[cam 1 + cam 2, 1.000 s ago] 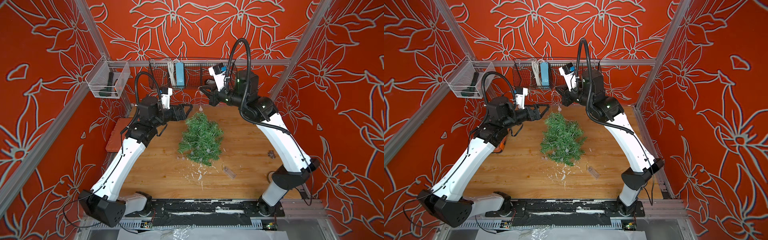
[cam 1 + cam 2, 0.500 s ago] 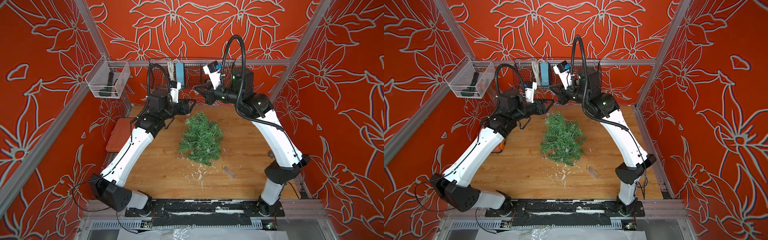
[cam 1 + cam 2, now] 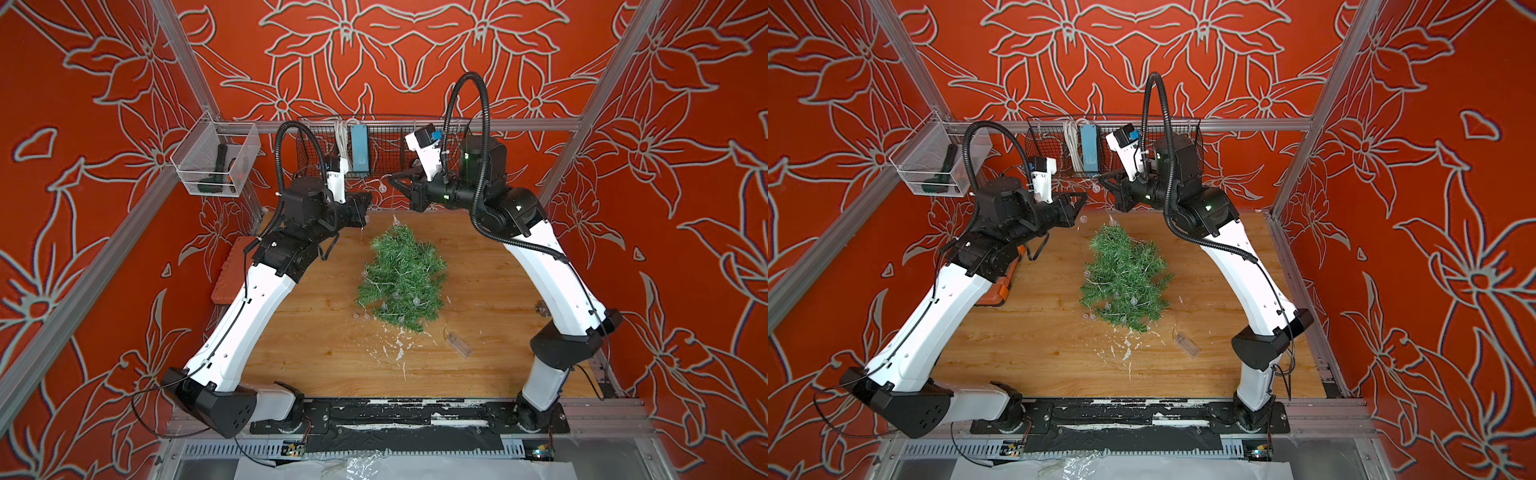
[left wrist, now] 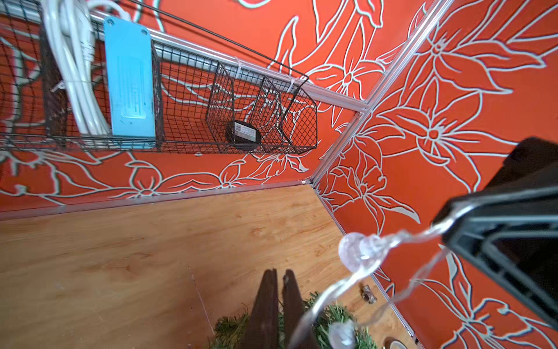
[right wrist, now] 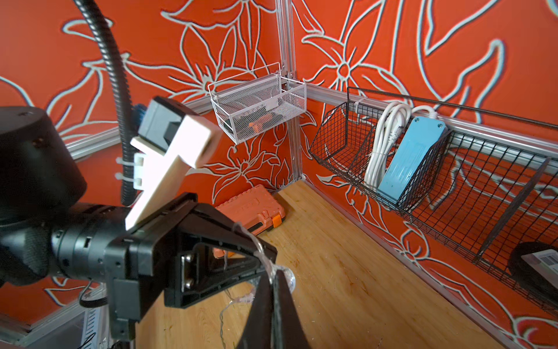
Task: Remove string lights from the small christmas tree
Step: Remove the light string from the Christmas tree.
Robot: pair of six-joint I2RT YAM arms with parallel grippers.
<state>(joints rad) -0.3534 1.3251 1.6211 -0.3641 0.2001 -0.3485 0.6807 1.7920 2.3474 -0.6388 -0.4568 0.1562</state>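
Observation:
The small christmas tree [image 3: 401,278] [image 3: 1125,282] lies flat mid-table, with several clear bulbs on its near half. The string lights [image 3: 380,188] rise from its far tip to both grippers, held high near the back wall. My right gripper [image 3: 395,179] [image 5: 274,290] is shut on the wire beside a bulb [image 5: 288,278]. My left gripper [image 3: 368,198] [image 4: 279,299] faces it, its jaws together, the wire [image 4: 359,250] crossing its fingers. The clear battery box [image 3: 457,345] [image 3: 1185,345] lies on the table near the tree's base.
An orange tool case [image 3: 226,274] sits at the table's left edge. A black wire basket [image 3: 390,141] on the back wall holds a blue power strip [image 3: 358,147]; a white mesh basket [image 3: 216,166] hangs on the left. White debris [image 3: 395,349] lies near the front, a metal fitting [image 3: 542,307] at the right.
My left gripper rose from beside the tree's tip toward the right gripper and its jaws closed. The right gripper shifted only slightly with the wire.

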